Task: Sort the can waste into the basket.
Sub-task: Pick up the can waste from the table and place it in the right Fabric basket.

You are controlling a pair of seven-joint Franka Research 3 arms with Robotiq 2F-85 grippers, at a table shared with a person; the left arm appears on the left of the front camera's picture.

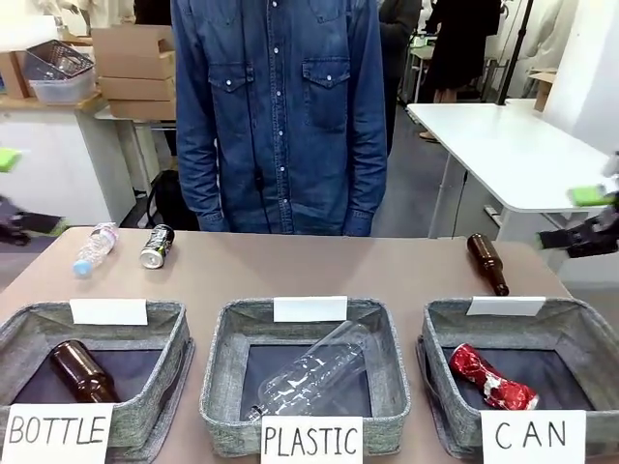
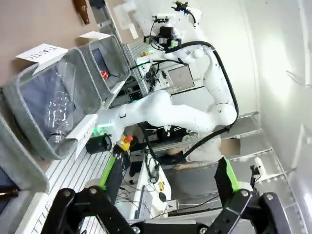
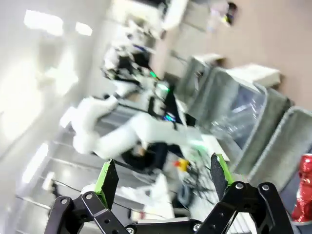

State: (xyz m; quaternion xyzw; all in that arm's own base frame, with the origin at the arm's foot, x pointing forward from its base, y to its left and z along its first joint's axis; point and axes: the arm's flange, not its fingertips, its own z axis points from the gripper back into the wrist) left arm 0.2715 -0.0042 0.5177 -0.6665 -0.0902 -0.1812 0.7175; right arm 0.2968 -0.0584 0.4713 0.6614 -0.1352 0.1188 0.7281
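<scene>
While both arms are held out past the ends of the table, each pincer stands with its green-padded fingers spread wide and nothing between them. The right pincer (image 3: 163,168) looks over a blurred room, and the red can (image 3: 304,190) shows at the right edge of its wrist view, beyond its right finger and well apart from it. From the front, that dented can lies on its side on the dark bottom of the CAN basket (image 1: 440,333), at the near right of the table, lower than the right arm's tip and inward of it. The left pincer (image 2: 167,170), equally wide open, faces along the row of baskets from the table's left end. The silver-and-black can (image 1: 156,246) lies on the bare tabletop at the far left, just beside a clear plastic bottle (image 1: 94,249), nearer the left arm than the right and far from the CAN basket. A brown bottle (image 1: 487,263) lies on the table behind that basket.
</scene>
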